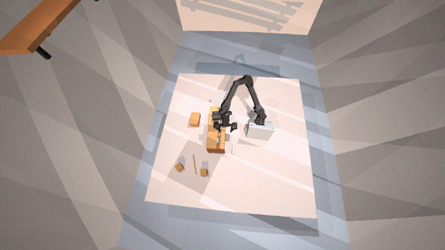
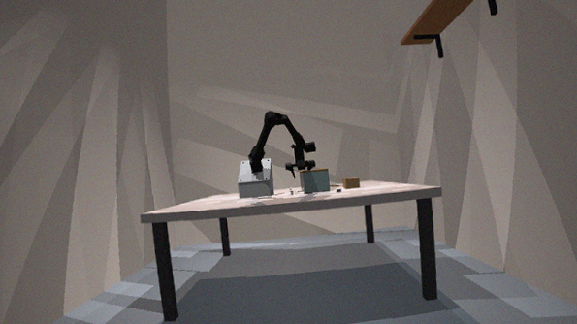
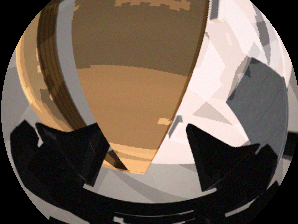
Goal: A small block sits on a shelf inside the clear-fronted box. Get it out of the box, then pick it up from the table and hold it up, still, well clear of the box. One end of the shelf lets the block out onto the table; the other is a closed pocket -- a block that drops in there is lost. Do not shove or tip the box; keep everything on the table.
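Note:
The orange-brown box [image 1: 215, 145] [image 2: 316, 181] [image 3: 132, 100] stands on the table [image 1: 261, 181] [image 2: 290, 207], with a long slot along its top. My gripper [image 1: 226, 130] [image 2: 302, 171] [image 3: 154, 123] is open and empty, pointing down just above the box. In the wrist view the left fingertip is over the slot side and the right fingertip is beyond the box's edge on the robot-base side, with part of the box top between them. Whether the fingers touch the box cannot be told. I cannot make out the small block for certain; the box and gripper hide much of the shelf.
An orange block [image 1: 194, 119] [image 2: 351, 182] stands on the box's far side from the robot base [image 1: 260, 130] [image 2: 256, 188]. Two small cubes [image 1: 179, 167] [image 1: 204, 172] and a thin stick [image 1: 194, 165] lie beyond one box end. A small grey piece [image 1: 210, 101] [image 2: 339, 190] lies near the other.

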`<action>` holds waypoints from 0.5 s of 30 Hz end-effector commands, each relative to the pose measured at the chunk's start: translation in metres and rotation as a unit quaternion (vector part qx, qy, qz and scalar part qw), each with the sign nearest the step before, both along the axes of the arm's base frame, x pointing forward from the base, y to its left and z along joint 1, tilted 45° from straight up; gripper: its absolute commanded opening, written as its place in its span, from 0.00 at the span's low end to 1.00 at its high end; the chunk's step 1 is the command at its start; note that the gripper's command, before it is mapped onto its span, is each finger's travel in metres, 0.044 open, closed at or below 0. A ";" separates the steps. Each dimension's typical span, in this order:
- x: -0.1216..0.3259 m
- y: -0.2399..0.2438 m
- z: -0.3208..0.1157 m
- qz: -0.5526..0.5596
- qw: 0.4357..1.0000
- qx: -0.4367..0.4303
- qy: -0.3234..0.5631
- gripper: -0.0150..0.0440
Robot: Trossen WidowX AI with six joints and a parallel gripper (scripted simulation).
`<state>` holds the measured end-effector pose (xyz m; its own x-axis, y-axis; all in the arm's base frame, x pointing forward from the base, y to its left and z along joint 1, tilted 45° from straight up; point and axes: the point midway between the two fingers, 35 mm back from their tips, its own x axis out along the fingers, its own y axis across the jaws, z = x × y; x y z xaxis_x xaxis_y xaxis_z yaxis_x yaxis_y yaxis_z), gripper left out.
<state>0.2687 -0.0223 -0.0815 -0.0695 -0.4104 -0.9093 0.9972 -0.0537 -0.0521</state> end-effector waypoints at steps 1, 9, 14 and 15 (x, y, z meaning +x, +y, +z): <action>-0.001 0.007 -0.009 -0.003 1.000 0.001 0.003 0.93; -0.002 0.013 -0.015 -0.003 1.000 0.001 0.002 0.93; -0.004 0.006 -0.007 -0.003 1.000 0.001 0.003 0.93; -0.004 0.006 -0.007 -0.003 1.000 0.001 0.003 0.93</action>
